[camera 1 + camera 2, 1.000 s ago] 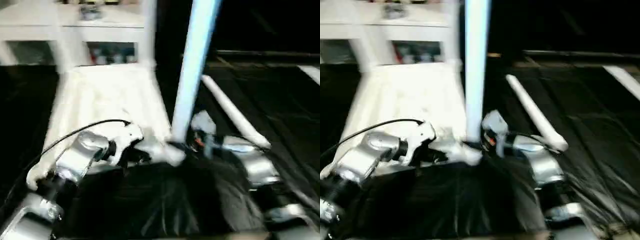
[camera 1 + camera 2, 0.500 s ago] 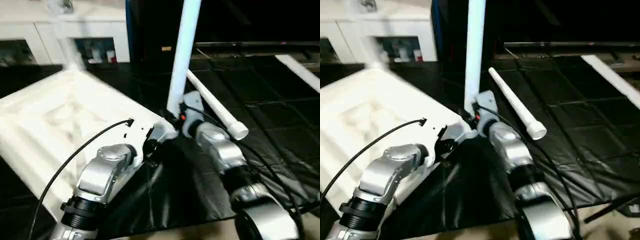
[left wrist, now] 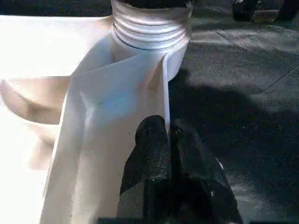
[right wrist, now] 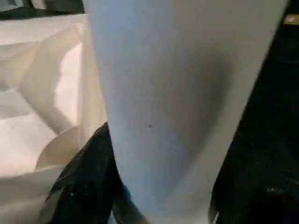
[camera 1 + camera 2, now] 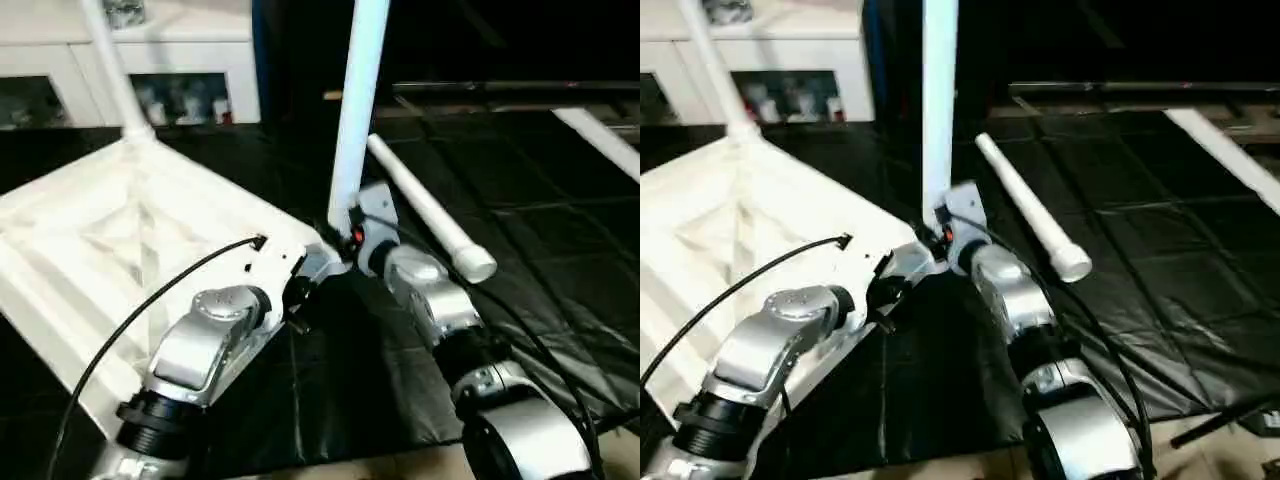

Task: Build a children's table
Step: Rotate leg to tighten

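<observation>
Lying upside down: white plastic rectangular table top [image 5: 120, 250], ribbed underside up, on black sheeted work table; left and near parts cut off by the frame edge and the left forearm.
Cabinet: white glass-door cabinet [image 5: 180, 60] at the back, top cut off; small items behind the glass too blurred to name.
Upright leg: long white tapered tube leg [image 5: 352, 110] standing in the top's near-right round corner socket [image 3: 150, 28]; upper end runs out of frame, threaded collar visible at the socket in the left wrist view.
Far leg: second white tube leg [image 5: 112, 75] rising from the far corner, upper end cut off.
Loose leg: third white tube leg [image 5: 430, 212] lying flat on the work table just right of the upright leg, apart from the top.
Edge strip: white piece [image 5: 600, 140] at far right, cut off, can't tell what it is.
Right gripper [image 4: 159, 205]: black fingers [image 4: 84, 186] either side of the upright leg's base, leg between them; actual clamping hidden by the leg, cannot tell.
Left gripper [image 3: 169, 154]: black fingers pressed together, narrow, pinching the thin rim wall of the table top just below the corner socket.
Writing: none readable; small red spot on the right wrist, too small to read.
</observation>
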Motion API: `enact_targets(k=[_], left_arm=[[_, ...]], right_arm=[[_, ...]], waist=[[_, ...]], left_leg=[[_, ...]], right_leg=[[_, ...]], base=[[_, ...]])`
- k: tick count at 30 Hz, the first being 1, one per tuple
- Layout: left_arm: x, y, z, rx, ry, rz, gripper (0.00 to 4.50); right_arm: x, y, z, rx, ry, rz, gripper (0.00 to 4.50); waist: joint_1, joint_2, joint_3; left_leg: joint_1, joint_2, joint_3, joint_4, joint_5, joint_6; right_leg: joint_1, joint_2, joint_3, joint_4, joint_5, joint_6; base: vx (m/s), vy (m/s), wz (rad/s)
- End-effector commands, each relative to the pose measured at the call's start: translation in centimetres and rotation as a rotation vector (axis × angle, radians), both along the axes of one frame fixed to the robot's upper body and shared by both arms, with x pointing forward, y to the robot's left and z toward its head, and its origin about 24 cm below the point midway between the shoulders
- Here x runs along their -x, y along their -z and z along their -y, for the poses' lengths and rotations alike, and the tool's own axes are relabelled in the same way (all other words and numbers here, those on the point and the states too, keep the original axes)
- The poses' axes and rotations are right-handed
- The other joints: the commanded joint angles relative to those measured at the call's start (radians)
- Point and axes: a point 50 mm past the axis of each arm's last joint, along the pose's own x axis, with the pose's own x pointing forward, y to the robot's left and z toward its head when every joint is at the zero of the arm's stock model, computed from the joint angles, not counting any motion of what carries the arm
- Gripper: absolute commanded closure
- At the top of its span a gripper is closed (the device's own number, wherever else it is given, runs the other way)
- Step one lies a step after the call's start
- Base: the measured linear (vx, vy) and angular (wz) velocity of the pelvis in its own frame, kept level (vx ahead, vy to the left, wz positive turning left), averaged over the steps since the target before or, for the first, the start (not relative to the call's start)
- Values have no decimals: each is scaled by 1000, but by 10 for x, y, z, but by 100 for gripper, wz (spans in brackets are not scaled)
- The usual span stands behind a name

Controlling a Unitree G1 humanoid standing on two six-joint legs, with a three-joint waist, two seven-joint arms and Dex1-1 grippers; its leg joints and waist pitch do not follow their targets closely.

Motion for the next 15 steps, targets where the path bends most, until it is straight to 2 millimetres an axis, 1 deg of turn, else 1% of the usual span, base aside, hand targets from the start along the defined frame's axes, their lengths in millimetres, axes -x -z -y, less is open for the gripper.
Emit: enact_targets(k=[1, 2, 3, 4, 5, 6, 7, 8, 9, 10, 11, 12, 13, 14, 15], left_arm=[[-5, -7, 0, -17, 64, 34, 450], [-6, -7, -2, -24, 73, 35, 450], [-6, -7, -4, -26, 76, 35, 450], [-7, -7, -6, -35, 100, 37, 450], [-7, -7, -8, -43, 128, 41, 450], [-7, -7, -11, -49, 154, 37, 450], [-7, -6, -13, -59, 183, 36, 450], [-7, -6, -15, -68, 213, 39, 450], [-7, -5, -17, -76, 233, 33, 450], [-7, -4, -19, -81, 244, 29, 450], [-7, -3, -21, -87, 283, 29, 450], [-7, -3, -22, -93, 306, 25, 450], [-6, -2, -25, -107, 341, 27, 450], [-6, -2, -26, -110, 375, 21, 450], [-5, -2, -27, -109, 393, 17, 450]], right_arm=[[22, 45, 9, 59, -40, -193, 132], [23, 44, 11, 53, -53, -189, 122], [23, 44, 12, 51, -57, -188, 99], [25, 42, 16, 44, -78, -171, 92], [26, 40, 20, 40, -96, -153, 92], [28, 38, 24, 36, -114, -125, 76], [30, 36, 29, 32, -136, -110, 76], [32, 35, 32, 31, -155, -104, 64], [35, 32, 37, 25, -187, -95, 55], [36, 31, 39, 21, -209, -91, 42], [40, 27, 44, 11, -259, -72, 42], [42, 24, 47, 5, -292, -58, 25], [46, 20, 52, -1, -334, -50, 16], [48, 16, 57, -1, -367, -40, 8], [49, 15, 60, 1, -384, -34, 3]], waist=[[9, 15, -39], [10, 14, -41], [15, 14, -47], [15, 14, -47], [17, 15, -48], [18, 20, -52], [20, 19, -56], [21, 18, -57], [23, 20, -60], [24, 20, -63], [25, 20, -63], [29, 20, -60], [30, 19, -60], [30, 19, -58], [32, 18, -58]], left_leg=[[-21, 59, -8, -77, -165, 55], [-20, 59, -5, -75, -147, 60], [-25, 59, -2, -70, -92, 73], [-28, 60, -2, -69, -46, 86], [-24, 58, 1, -66, -34, 94], [-21, 58, 3, -62, -8, 104], [-23, 58, 3, -57, 40, 125], [-22, 57, 4, -54, 62, 136], [-21, 54, 4, -47, 104, 164], [-19, 56, 5, -44, 124, 175], [-23, 54, 6, -40, 152, 199], [-23, 55, 7, -39, 133, 217], [-25, 56, 8, -40, 107, 222], [-27, 58, 7, -43, 92, 218], [-26, 59, 8, -43, 66, 208]], right_leg=[[39, -89, 80, -97, -294, -160], [41, -87, 80, -93, -256, -173], [48, -88, 79, -81, -165, -196], [54, -84, 76, -71, -96, -214], [51, -83, 77, -71, -74, -220], [54, -83, 77, -63, -27, -234], [57, -84, 77, -56, 45, -243], [57, -83, 77, -54, 78, -249], [57, -80, 75, -48, 129, -258], [55, -80, 75, -43, 156, -265], [56, -81, 75, -38, 194, -279], [54, -81, 73, -44, 170, -277], [57, -83, 72, -46, 136, -275], [58, -85, 72, -49, 112, -275], [58, -85, 72, -52, 73, -270]], base=[[0, 0, 0], [0, 0, 0], [0, 0, 0], [0, 0, 0], [0, 0, 0], [0, 0, 0], [0, 0, 0], [0, 0, 0], [0, 0, 0], [0, 0, 0], [0, 0, 0], [0, 0, 0], [0, 0, 0], [0, 0, 0], [0, 0, 0]])
